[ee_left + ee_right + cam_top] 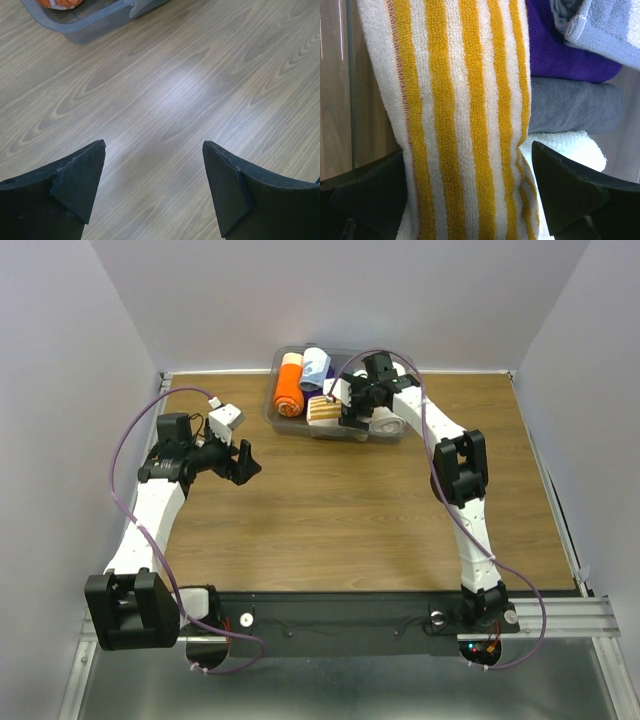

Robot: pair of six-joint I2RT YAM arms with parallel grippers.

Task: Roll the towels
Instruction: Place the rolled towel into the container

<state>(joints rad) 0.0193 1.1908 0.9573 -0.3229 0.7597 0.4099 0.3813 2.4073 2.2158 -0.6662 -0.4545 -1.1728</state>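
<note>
The yellow-and-white striped towel lies rolled at the front of the clear bin. In the right wrist view the striped towel fills the gap between my right gripper's fingers. My right gripper is open around it, and the right finger stands a little off the cloth. A pale blue towel sits rolled at the back of the bin. My left gripper hangs open over bare wood, holding nothing.
The bin also holds an orange roll, a purple roll, a grey towel and a thick white roll. White walls enclose the wooden table on three sides.
</note>
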